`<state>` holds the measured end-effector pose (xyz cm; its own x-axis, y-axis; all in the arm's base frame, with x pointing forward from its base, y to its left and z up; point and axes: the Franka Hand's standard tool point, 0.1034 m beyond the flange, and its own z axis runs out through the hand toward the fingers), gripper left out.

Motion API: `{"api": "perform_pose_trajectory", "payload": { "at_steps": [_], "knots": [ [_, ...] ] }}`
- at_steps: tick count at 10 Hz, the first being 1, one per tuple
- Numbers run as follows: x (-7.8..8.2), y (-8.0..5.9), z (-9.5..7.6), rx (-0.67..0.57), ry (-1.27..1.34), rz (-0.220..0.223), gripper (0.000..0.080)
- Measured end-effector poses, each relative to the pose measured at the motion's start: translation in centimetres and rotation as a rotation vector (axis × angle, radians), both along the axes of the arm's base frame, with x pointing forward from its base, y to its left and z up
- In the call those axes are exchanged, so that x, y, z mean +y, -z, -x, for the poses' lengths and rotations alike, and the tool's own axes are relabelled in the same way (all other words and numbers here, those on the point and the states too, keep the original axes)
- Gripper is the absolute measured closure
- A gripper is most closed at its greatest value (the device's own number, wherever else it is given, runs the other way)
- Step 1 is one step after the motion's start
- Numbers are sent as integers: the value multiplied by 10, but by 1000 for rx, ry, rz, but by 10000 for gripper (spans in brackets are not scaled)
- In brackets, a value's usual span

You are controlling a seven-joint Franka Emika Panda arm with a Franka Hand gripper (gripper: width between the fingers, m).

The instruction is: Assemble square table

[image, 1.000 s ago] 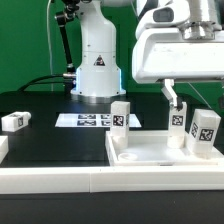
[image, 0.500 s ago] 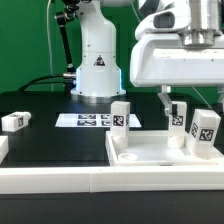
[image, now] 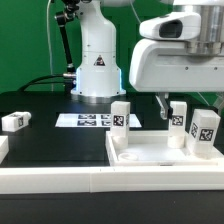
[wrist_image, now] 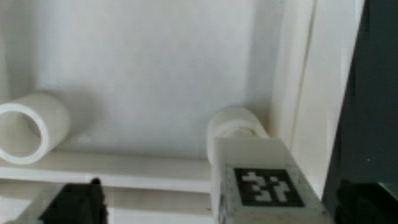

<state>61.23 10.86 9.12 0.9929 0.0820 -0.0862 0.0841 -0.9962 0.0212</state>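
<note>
The white square table top (image: pixel 150 152) lies at the exterior view's right, rim up. Three tagged white legs stand upright in it: one (image: pixel 121 115) at its left corner, one (image: pixel 178 114) further right, one (image: pixel 206 128) at the right edge. Another leg (image: pixel 14 121) lies on the black table at the far left. My gripper (image: pixel 180 100) hangs open over the middle upright leg. In the wrist view this leg (wrist_image: pixel 267 185) stands between the dark fingers (wrist_image: pixel 71 200), untouched, with the table top's floor (wrist_image: pixel 160 80) beyond it and one round socket to its left.
The marker board (image: pixel 85 120) lies flat in front of the robot's base (image: pixel 97 70). A long white border wall (image: pixel 90 185) runs along the front of the table.
The hand has come down a little and shifted, so one finger now sits at the exterior view's left of the middle leg. The jaws stayed open and the parts did not move.
</note>
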Motion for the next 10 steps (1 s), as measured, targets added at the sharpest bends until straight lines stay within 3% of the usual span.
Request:
{"api": "perform_pose_trajectory", "payload": {
  "at_steps": [7,9,10],
  "knots": [
    [10,-4,-9,-12,-3,-6,150],
    [13,-5,-10,-21,-4,-9,409],
    [13,-5,-10,-21,8,-8,409]
  ]
}}
